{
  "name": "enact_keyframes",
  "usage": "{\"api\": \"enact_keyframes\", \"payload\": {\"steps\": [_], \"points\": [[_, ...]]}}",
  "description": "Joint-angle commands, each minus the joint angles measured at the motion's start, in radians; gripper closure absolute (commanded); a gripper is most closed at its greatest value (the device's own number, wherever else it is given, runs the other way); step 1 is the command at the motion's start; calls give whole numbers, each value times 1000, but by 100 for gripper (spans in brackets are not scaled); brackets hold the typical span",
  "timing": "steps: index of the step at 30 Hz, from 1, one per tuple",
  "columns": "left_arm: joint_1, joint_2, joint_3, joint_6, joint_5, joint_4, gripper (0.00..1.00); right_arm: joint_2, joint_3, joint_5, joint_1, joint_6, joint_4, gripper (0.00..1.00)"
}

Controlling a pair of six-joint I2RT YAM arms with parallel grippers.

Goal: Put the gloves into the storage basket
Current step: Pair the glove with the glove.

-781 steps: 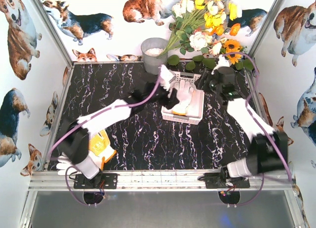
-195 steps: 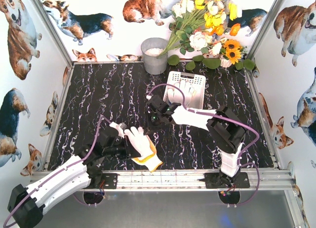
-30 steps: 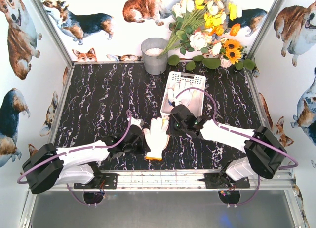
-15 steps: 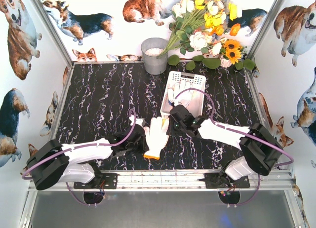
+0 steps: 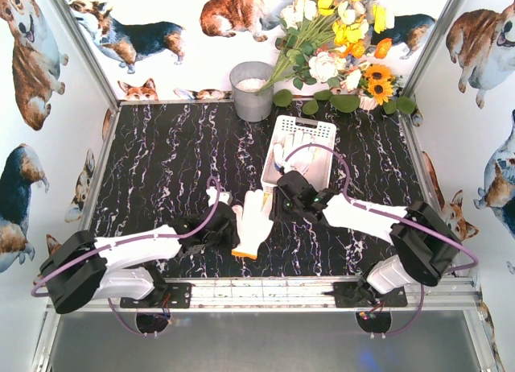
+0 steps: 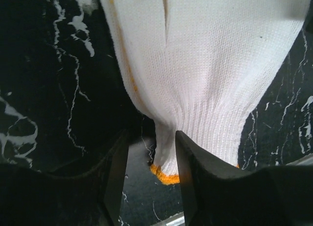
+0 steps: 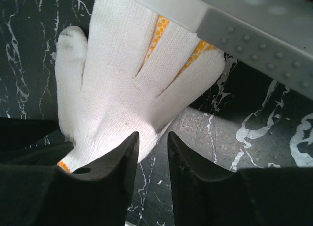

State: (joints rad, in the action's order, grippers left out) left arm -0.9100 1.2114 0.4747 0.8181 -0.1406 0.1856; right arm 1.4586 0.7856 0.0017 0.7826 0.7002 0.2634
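One of the gloves (image 5: pixel 253 221), white with an orange cuff edge, lies stretched on the black marbled table just in front of the storage basket (image 5: pixel 322 130). Its fingertips point at the basket. My left gripper (image 5: pixel 232 227) is at the cuff, open. In the left wrist view the bunched cuff (image 6: pixel 168 155) sits between the parted fingers (image 6: pixel 188 182) of my left gripper (image 6: pixel 150 138). My right gripper (image 5: pixel 276 207) is open beside the glove's finger end. In the right wrist view my right gripper (image 7: pixel 152 138) is empty, with the glove (image 7: pixel 117 89) beside its left finger. More white gloves (image 5: pixel 296 150) lie in the basket.
A grey metal bucket (image 5: pixel 252 90) stands at the back, next to a bunch of flowers (image 5: pixel 338 42). The basket's near rim (image 7: pixel 244 25) hangs close over the glove's fingertips in the right wrist view. An aluminium rail (image 5: pixel 257 291) runs along the near table edge.
Both grippers were shut on the glove a moment ago, and their jaws have now parted. The glove has shifted slightly toward the basket.
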Motion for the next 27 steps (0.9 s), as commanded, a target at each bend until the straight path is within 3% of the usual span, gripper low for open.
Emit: {"api": "enact_keyframes", "payload": {"steps": [1,6,15,21,27], "points": [[5,-71,60,-40,-74,127,58,-110,30,36,-5,-34,10,65],[4,-139,113,-75,-87,183,53,-222,19,49,-6,-30,57,60],[4,8,129,-83,165,-100,78,-294,-73,56,-6,45,-43,64],[3,144,130,-120,204,-219,82,-280,-87,36,-9,67,-36,65],[-24,223,100,-146,265,-188,86,-269,-87,12,-11,86,-15,68]]}}
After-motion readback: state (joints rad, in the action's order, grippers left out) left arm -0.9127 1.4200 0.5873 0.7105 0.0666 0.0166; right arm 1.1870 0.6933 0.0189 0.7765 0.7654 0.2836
